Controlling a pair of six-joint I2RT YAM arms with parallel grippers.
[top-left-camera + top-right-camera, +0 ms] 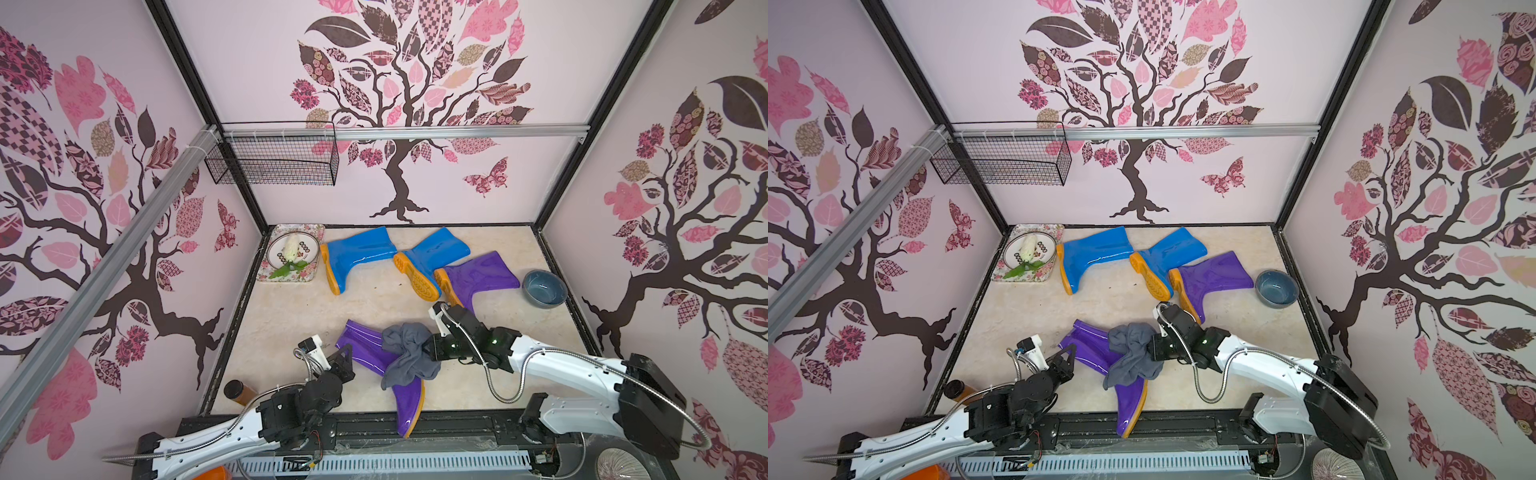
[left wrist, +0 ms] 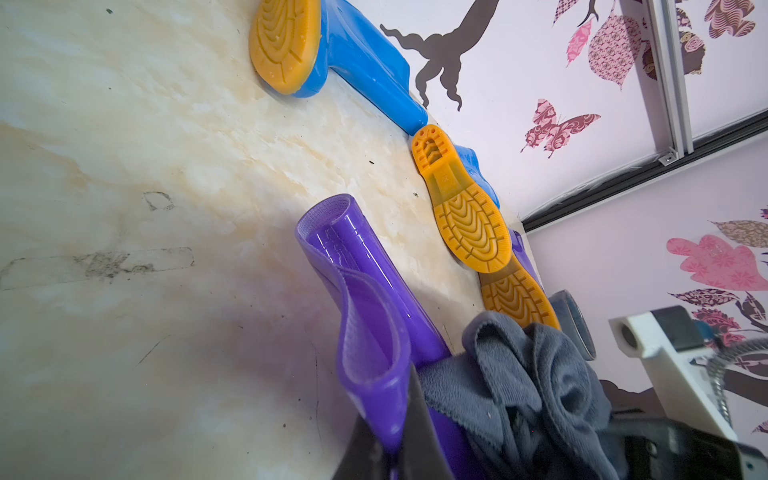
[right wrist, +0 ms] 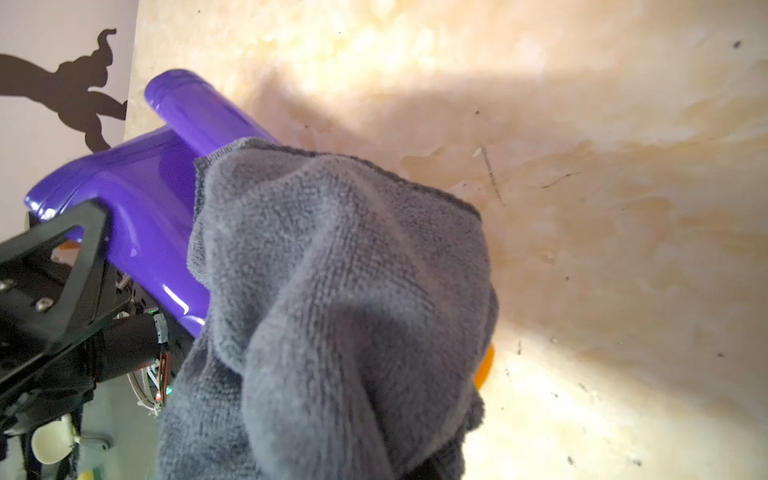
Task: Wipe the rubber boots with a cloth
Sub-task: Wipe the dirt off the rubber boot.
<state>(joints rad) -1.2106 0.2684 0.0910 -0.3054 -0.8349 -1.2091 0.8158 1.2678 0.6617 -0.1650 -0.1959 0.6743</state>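
Note:
A purple boot (image 1: 360, 344) lies on its side at the front of the floor, its orange-soled foot (image 1: 409, 409) over the front edge. My left gripper (image 1: 345, 352) is shut on the boot's open shaft rim (image 2: 365, 332), one dark finger (image 2: 428, 436) on each side of the wall. The grey-blue cloth (image 1: 409, 353) is bunched over the boot's ankle, and my right gripper (image 1: 428, 347) is shut on it from the right. In the right wrist view the cloth (image 3: 332, 291) covers the jaws. Two blue boots (image 1: 357, 257) (image 1: 434, 255) and another purple boot (image 1: 478, 276) lie at the back.
A grey-blue bowl (image 1: 544, 289) stands at the right. A floral tray (image 1: 309, 232) with a plate is in the back left corner. An amber bottle (image 1: 239, 392) stands front left. A wire basket (image 1: 274, 158) hangs on the back wall rail.

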